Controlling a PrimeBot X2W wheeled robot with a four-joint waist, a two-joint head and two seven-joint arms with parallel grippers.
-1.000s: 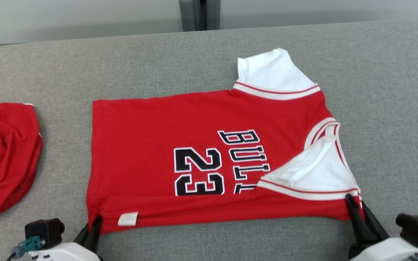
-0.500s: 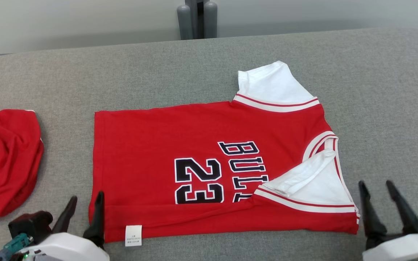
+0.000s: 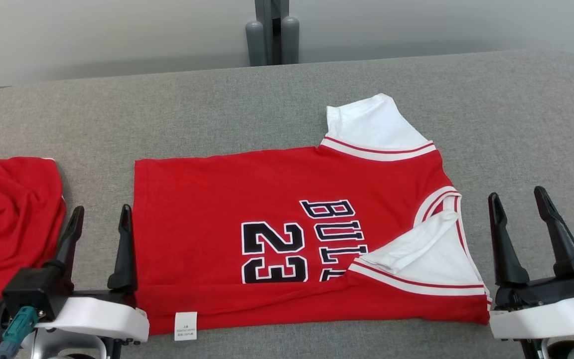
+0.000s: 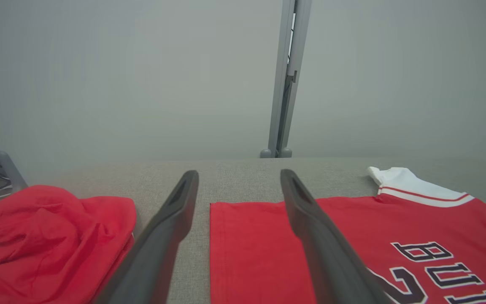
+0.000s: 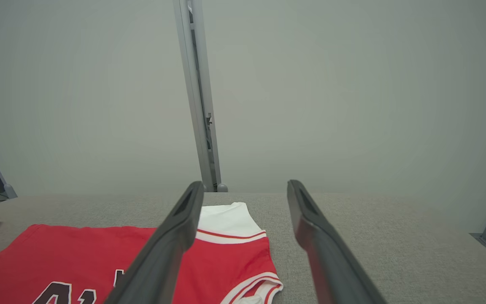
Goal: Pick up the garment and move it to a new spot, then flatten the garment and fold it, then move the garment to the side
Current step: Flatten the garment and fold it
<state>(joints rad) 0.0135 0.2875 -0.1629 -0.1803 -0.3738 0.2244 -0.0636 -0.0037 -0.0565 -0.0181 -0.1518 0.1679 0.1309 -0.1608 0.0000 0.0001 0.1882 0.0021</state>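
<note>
The garment (image 3: 247, 199) is a red jersey with white sleeves and black "BULLS 23" lettering. It lies flat on the grey surface, its near long edge folded over and its near sleeve turned in over the chest. A white label sticks out at its near edge. My left gripper (image 3: 101, 214) stands open beside the jersey's hem end, holding nothing. My right gripper (image 3: 516, 199) is open too, just off the collar end, clear of the cloth. The left wrist view has the garment (image 4: 260, 249) under the right finger; the right wrist view has the garment (image 5: 78, 253) at lower left.
A second, crumpled red garment (image 3: 8, 219) lies at the far left of the grey padded table (image 3: 217, 109). A grey post (image 3: 271, 32) stands behind the table's far edge, before a pale wall. The crumpled red garment (image 4: 44, 236) also lies left of my left fingers.
Both grippers let go of the jersey's near edge, opened wide and drew up and outward to its two ends. The folded edge stays lying flat. The camera tilted slightly.
</note>
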